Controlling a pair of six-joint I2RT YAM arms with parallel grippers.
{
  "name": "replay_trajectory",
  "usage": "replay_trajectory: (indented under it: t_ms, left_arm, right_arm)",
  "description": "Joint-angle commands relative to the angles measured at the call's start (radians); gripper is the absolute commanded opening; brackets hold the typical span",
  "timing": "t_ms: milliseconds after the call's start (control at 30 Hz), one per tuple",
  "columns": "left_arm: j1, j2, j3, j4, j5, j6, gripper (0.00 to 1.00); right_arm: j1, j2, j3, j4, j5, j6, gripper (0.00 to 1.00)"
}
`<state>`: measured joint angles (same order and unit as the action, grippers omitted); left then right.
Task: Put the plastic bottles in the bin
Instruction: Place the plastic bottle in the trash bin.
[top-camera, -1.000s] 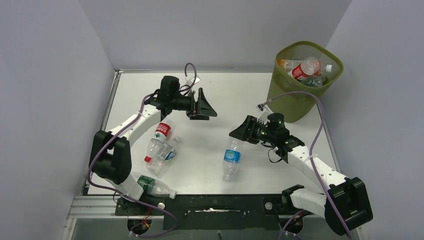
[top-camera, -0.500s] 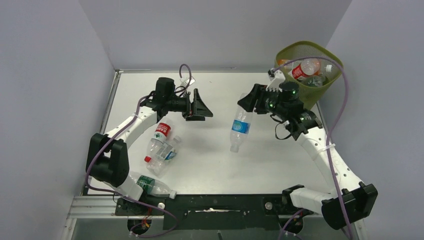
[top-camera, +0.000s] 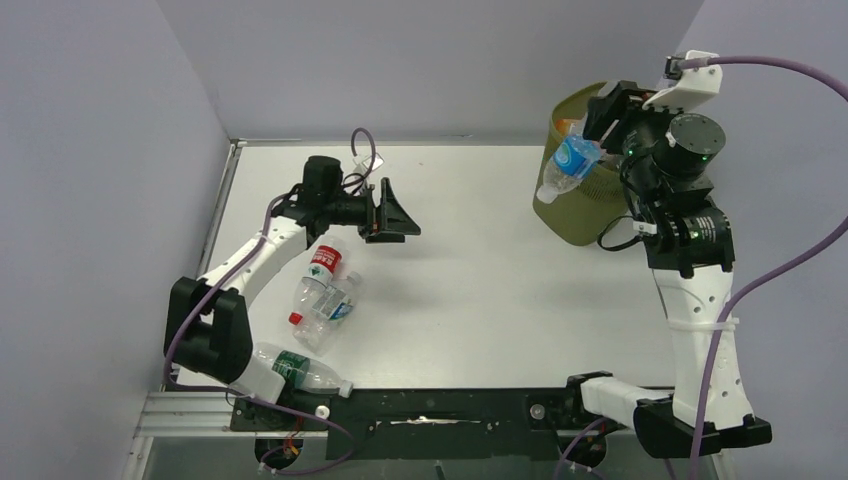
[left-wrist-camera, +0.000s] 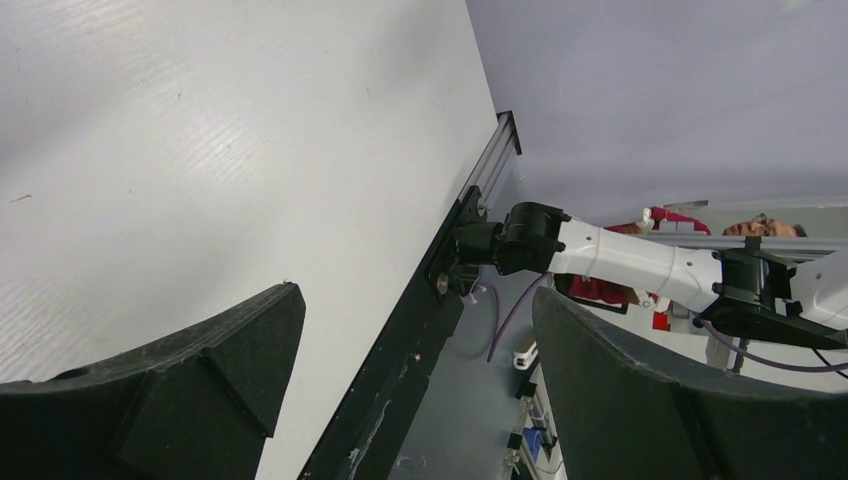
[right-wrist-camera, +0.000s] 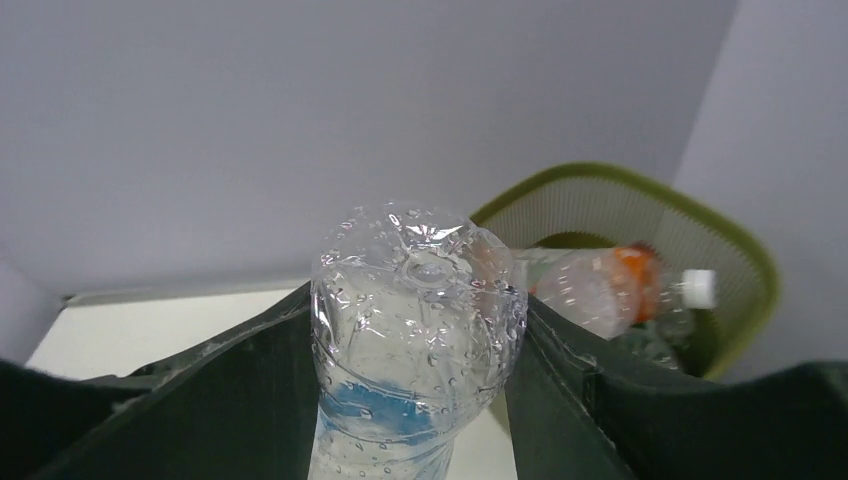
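Note:
My right gripper (top-camera: 592, 128) is shut on a clear bottle with a blue label (top-camera: 566, 164) and holds it high at the near-left rim of the olive-green bin (top-camera: 560, 215). In the right wrist view the bottle's base (right-wrist-camera: 417, 300) sits between my fingers, with the bin (right-wrist-camera: 742, 258) behind it holding an orange-tinted bottle (right-wrist-camera: 600, 288). My left gripper (top-camera: 398, 212) is open and empty above the table's back left, beside a red-label bottle (top-camera: 323, 262). A blue-label bottle (top-camera: 335, 312) and a green-label bottle (top-camera: 300, 368) lie near the left arm's base.
The bin stands on the table's far right corner by the right wall. Grey walls close in the table at left, back and right. The black rail (top-camera: 440, 410) runs along the near edge. The left wrist view shows the table edge (left-wrist-camera: 440, 290) and the right arm's base.
My right arm has lifted the blue-label bottle off the table and swung it up and right to the bin's rim. My left gripper has drifted slightly left and stays open.

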<state>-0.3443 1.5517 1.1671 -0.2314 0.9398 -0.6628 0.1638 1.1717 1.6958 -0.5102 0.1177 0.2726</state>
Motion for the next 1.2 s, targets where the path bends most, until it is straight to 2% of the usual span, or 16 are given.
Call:
replay_trajectory:
  t_ms: [0,167,267,500,633,733,967,1167]
  left_arm:
    - [0.013,-0.058,0.019,-0.015,0.033,0.041,0.85]
    - [0.019,-0.079,0.001,-0.008,0.039,0.032,0.85]
    - [0.019,-0.086,-0.003,0.004,0.042,0.027,0.85]
    - [0.021,-0.130,-0.017,0.053,0.049,-0.015,0.85]
    - [0.022,-0.140,-0.053,0.101,0.067,-0.039,0.85]
    - [0.026,-0.129,-0.066,0.120,0.088,-0.044,0.85]
    - [0.041,-0.125,-0.084,0.161,0.117,-0.055,0.85]
    - [0.061,-0.132,-0.139,0.217,0.133,-0.076,0.85]
  right_arm:
    - [-0.008,-0.030,0.012,0.151,0.290,-0.142,0.56]
    - [-0.020,-0.016,-0.002,0.313,0.522,-0.251,0.56]
    - [-0.055,0.004,-0.005,0.406,0.575,-0.288,0.56]
    - [-0.198,0.032,-0.033,0.610,0.666,-0.257,0.55]
    - [-0.282,0.076,-0.028,0.697,0.673,-0.241,0.55]
    - [-0.336,0.128,-0.004,0.699,0.652,-0.214,0.55]
    - [-0.395,0.197,-0.056,0.832,0.578,-0.231,0.55]
    - [-0.414,0.290,-0.011,0.763,0.565,-0.223,0.55]
